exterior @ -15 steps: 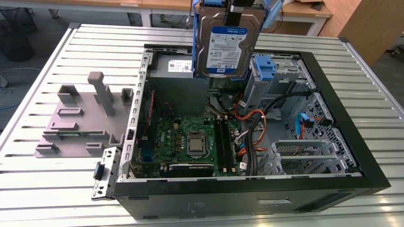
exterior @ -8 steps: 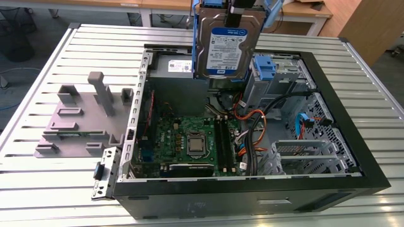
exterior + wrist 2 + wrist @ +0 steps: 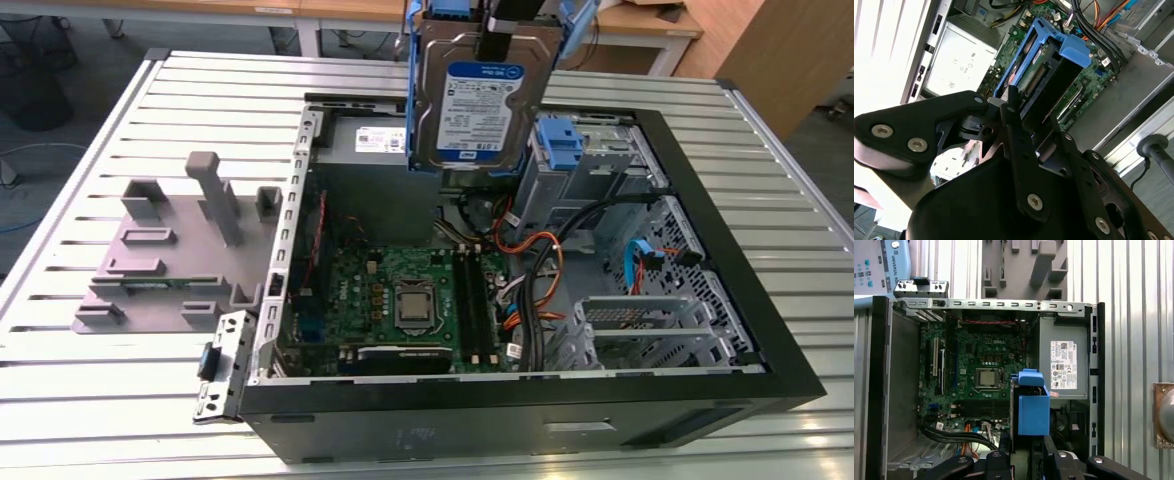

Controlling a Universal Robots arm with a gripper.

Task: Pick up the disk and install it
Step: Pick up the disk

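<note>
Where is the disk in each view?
Exterior view: disk top centre, label showing, power supply to the exterior view's left.
Second wrist view: disk edge-on, beside the power supply.
First wrist view: disk edge-on, overlapping a corner of the power supply.
Shared landmark: the power supply, white label.

I am watching the disk (image 3: 481, 105) hanging upright above the open computer case (image 3: 534, 415), lifted clear of it. Its silver face with the blue-and-white label is facing the exterior view. Its blue carrier bracket (image 3: 1074, 50) (image 3: 1033, 410) is framing the long edges and, in both wrist views, pointing down toward the case's interior.
</note>
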